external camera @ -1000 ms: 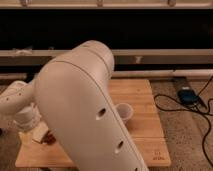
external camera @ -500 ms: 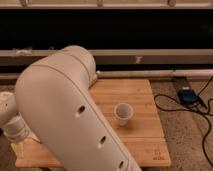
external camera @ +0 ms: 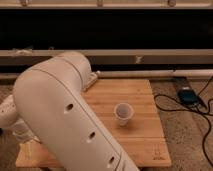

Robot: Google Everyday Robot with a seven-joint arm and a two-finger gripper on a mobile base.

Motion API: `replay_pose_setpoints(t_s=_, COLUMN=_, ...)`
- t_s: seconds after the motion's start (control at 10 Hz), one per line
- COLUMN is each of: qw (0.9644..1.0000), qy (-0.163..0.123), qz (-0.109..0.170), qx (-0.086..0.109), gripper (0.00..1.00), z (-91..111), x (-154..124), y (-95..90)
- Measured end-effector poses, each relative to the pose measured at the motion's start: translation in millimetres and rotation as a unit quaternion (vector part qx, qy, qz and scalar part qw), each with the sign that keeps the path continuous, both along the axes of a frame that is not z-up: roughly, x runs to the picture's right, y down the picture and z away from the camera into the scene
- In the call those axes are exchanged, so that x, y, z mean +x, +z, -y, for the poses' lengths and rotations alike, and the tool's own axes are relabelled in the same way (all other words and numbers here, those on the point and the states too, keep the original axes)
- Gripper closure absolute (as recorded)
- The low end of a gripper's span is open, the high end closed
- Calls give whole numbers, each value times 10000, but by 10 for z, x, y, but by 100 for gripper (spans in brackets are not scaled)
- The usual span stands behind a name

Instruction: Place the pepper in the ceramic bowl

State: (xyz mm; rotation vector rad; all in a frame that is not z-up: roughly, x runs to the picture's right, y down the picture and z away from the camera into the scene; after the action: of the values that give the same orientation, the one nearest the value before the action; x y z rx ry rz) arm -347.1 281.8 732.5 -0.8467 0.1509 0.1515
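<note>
My big white arm (external camera: pixel 65 115) fills the left half of the camera view and covers the left side of the wooden board (external camera: pixel 135 97). The gripper is hidden behind or below the arm at the lower left, so I do not see it. The pepper and the orange-terracotta ceramic bowl are hidden too. A small white cup (external camera: pixel 123 113) stands upright on the board, right of the arm.
A pale object (external camera: pixel 93 77) pokes out beside the arm at the board's far edge. A blue device (external camera: pixel 187 95) with black cables (external camera: pixel 207 117) lies on the speckled floor at the right. A dark wall with pale rails (external camera: pixel 150 52) runs behind.
The arm has swung further across the left of the board. The small items seen at the board's left edge a second ago are now partly covered. The cup has not moved.
</note>
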Motion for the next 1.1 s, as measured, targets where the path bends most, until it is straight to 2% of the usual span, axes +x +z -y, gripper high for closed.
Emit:
replay_pose_setpoints(t_s=0.3, qw=9994, qy=189, qz=-265, qx=-99, gripper=20, z=-90, x=235, y=102)
replay_pose_setpoints(t_s=0.6, qw=9971, qy=458, qz=-582, qx=-160, gripper=20, z=-143, x=466, y=251)
replay_pose_setpoints(t_s=1.1, qw=9911, qy=851, qz=-1021, qx=16, gripper=20, z=2, x=784, y=508)
